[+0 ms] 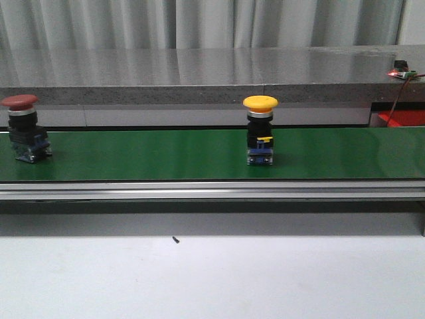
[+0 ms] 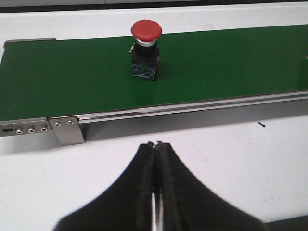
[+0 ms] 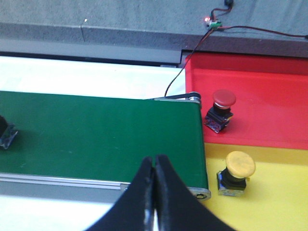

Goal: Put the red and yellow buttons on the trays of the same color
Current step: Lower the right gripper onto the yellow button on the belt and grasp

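Note:
On the green belt [image 1: 166,154] stand a red button [image 1: 20,126] at the far left and a yellow button [image 1: 259,129] right of the middle. In the left wrist view the red button [image 2: 146,48] stands upright on the belt beyond my left gripper [image 2: 155,144], which is shut and empty over the white table. My right gripper [image 3: 154,158] is shut and empty over the belt's near edge by its right end. Past that end, another red button [image 3: 221,109] sits on the red tray [image 3: 269,91] and another yellow button [image 3: 236,173] on the yellow tray [image 3: 279,207].
A grey counter [image 1: 199,66] runs behind the belt. It carries a small circuit board [image 3: 211,21] with a lit red light and a black cable. The belt's metal rail [image 1: 199,189] borders the white table [image 1: 199,279] in front. A corner of the red tray [image 1: 402,118] shows far right.

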You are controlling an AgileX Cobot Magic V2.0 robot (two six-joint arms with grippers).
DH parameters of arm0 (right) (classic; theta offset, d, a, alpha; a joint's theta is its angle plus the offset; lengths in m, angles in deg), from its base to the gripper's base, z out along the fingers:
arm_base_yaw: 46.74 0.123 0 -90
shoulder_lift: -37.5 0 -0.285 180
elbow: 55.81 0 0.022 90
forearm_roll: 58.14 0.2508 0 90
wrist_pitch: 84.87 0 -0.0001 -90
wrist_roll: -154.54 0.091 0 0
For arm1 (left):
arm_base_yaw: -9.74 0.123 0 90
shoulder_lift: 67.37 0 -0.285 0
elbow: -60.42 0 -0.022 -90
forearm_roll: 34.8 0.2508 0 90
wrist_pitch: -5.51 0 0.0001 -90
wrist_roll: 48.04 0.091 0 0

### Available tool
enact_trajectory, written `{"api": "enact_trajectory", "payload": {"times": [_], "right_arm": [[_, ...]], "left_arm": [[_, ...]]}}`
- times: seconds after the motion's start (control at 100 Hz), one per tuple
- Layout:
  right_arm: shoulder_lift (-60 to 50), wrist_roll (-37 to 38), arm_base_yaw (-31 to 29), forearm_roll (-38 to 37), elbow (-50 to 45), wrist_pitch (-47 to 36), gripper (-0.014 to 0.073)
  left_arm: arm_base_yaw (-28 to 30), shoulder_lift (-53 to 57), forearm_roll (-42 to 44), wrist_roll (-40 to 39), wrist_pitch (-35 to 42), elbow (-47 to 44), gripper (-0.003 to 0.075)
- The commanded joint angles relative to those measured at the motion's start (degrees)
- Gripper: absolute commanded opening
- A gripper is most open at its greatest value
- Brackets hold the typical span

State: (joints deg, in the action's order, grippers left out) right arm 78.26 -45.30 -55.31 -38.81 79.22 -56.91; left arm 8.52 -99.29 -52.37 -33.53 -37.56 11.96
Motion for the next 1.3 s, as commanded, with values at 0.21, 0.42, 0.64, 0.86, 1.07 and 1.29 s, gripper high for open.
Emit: {"api": "enact_trajectory", "payload": {"times": [0.21,0.42,0.64,0.86,1.07,1.29], "right_arm": [[11.56,-0.65,0.69,3.10,13.16,3.94,-0.0024],[19.52,-0.65,4.39,3.29,17.69,4.84,0.0365],[27.99,-0.65,7.31,4.42,22.23,8.84,0.0609],[37.23,-0.65,11.38,4.37,29.76,14.99,0.0597],[46.47,-0.60,15.79,3.99,35.82,18.66,0.0559],[52.96,0.42,17.49,3.87,39.84,20.99,0.0559]], "left_arm": [[-0.51,-0.30,-1.49,-0.12,3.93,1.57,-0.0020],[-0.51,-0.30,-1.49,-0.12,3.93,1.57,-0.0020],[-0.51,-0.30,-1.49,-0.12,3.93,1.57,-0.0020],[-0.51,-0.30,-1.49,-0.12,3.93,1.57,-0.0020],[-0.51,-0.30,-1.49,-0.12,3.93,1.57,-0.0020],[-0.51,-0.30,-1.49,-0.12,3.93,1.57,-0.0020]]}}
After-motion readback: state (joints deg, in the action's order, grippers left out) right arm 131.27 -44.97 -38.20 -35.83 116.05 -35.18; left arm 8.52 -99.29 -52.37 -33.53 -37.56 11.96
